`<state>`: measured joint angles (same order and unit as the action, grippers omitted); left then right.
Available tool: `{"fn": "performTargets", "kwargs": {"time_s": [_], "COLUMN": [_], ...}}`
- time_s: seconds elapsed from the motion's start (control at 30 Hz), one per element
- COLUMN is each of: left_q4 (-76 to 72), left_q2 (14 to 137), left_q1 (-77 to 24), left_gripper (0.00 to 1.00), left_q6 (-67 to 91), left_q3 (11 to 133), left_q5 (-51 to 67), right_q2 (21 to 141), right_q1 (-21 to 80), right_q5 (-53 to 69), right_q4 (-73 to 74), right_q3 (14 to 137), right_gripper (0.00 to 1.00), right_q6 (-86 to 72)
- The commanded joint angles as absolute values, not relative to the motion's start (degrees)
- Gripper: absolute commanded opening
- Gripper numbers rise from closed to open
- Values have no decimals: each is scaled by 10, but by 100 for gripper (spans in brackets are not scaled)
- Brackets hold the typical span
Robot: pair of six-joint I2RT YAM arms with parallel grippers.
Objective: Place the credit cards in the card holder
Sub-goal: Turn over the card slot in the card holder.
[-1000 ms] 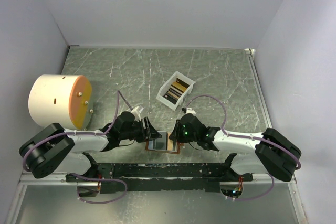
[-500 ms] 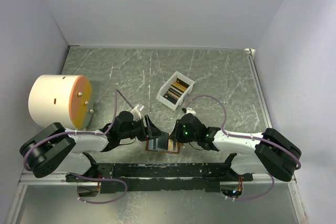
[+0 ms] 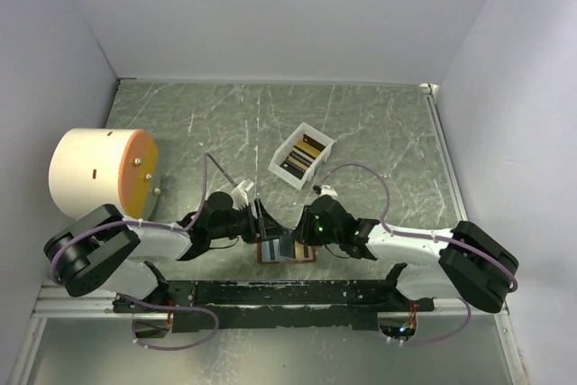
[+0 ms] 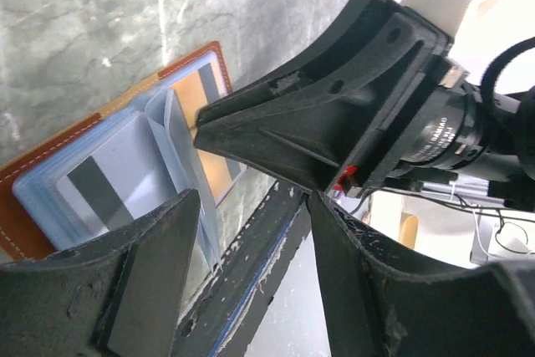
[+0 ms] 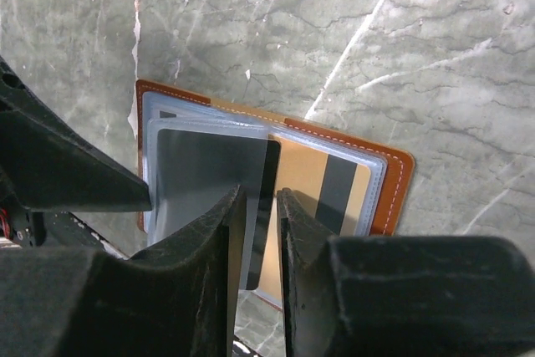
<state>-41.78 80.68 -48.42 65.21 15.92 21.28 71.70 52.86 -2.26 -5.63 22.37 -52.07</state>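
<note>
Hovering over card holder [image 5: 393, 190] | left gripper [image 4: 251, 206] apart | right gripper [image 5: 261, 198] near-together at black card [image 5: 201, 173], grip unclear | lens [image 4: 435, 135] print illegible

- Robot lab test cell, not a home or a shop.
- Plain white panel walls [image 3: 270, 15] box the table in at 9, 12 and 3 o'clock.
- Grey-green marble-look tabletop [image 3: 379, 114].
- Left arm [image 3: 153, 241] and right arm [image 3: 406, 245] bolted to a black rail [image 3: 279, 295] at 6 o'clock, with lilac cables [image 3: 361, 171] looping loose.
- White drum [image 3: 90, 173] with an orange face at 9 o'clock.
</note>
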Motion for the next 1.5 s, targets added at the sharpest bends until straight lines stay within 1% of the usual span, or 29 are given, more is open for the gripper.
{"fn": "performTargets", "kwargs": {"time_s": [0.0,0.2,0.4,0.5,0.73,0.87,0.97,1.07,1.17,1.3,1.37,1.47], "left_q4": [-456,-468,-510,-526,-488,-479,-466,-443,-371,-204,-116,-25], "left_q2": [807,813,851,867,878,884,885,871,829,747,715,650], "left_q1": [-496,-503,-511,-518,-532,-535,-536,-537,-537,-537,-537,-537], "left_gripper": [67,68,68,72,73,73,73,72,72,72,72,72], "left_q6": [651,646,654,657,631,624,616,604,573,509,485,453], "left_q3": [186,199,210,222,260,265,267,266,271,299,313,326], "left_q5": [229,225,234,236,226,220,216,203,169,86,34,-30], "right_q2": [698,696,668,637,537,484,472,472,477,498,520,564], "right_q1": [531,531,531,531,531,530,530,530,530,530,530,526], "right_q5": [-47,-55,-82,-111,-190,-211,-215,-214,-215,-226,-237,-256], "right_q4": [-46,-47,-11,24,125,147,156,158,161,163,165,159], "right_q3": [207,204,209,213,219,210,212,223,245,288,319,373], "right_gripper": [22,20,20,20,21,21,21,26,30,33,34,35], "right_q6": [-519,-522,-527,-530,-549,-560,-559,-542,-511,-436,-401,-336]}}
